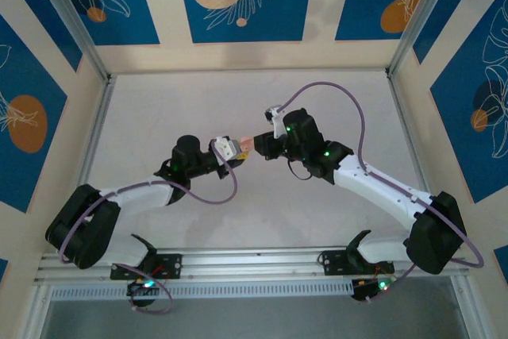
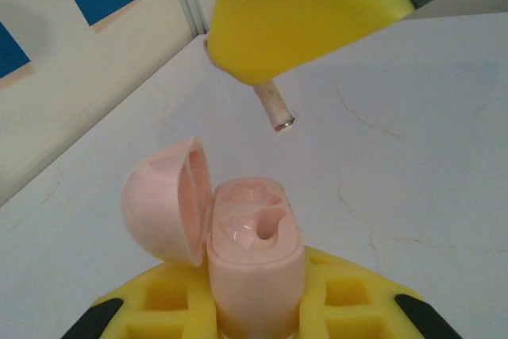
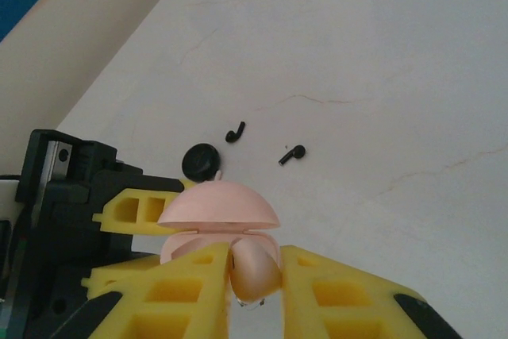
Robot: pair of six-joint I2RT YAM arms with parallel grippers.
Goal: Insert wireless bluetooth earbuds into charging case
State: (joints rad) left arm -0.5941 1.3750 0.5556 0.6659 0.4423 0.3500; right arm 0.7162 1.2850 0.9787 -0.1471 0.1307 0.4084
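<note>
The insertion step is under way: the left claw [image 2: 255, 307] is pinching the pink charging case [image 2: 255, 256] by its lower body, with the lid [image 2: 165, 204] hanging open to one side. The right claw [image 3: 254, 275] is pinching a pink earbud [image 2: 275, 107] and holding it just above the case, stem pointing down at a slant. The earbud is not touching the case; a gap is showing between the stem tip and the sockets. As I judge it, the next move is calling for lining the stem up with a socket (which of the two is free is hard to tell from here), lowering it straight in, and loosening the pinch only once it is seating. The open lid is standing close beside that path and could be getting knocked. On the table [image 3: 381, 77] beyond the claws, a black earbud [image 3: 235, 131] and a second black earbud [image 3: 292, 153] are lying apart from each other, the first near a round black disc [image 3: 201, 161].
</note>
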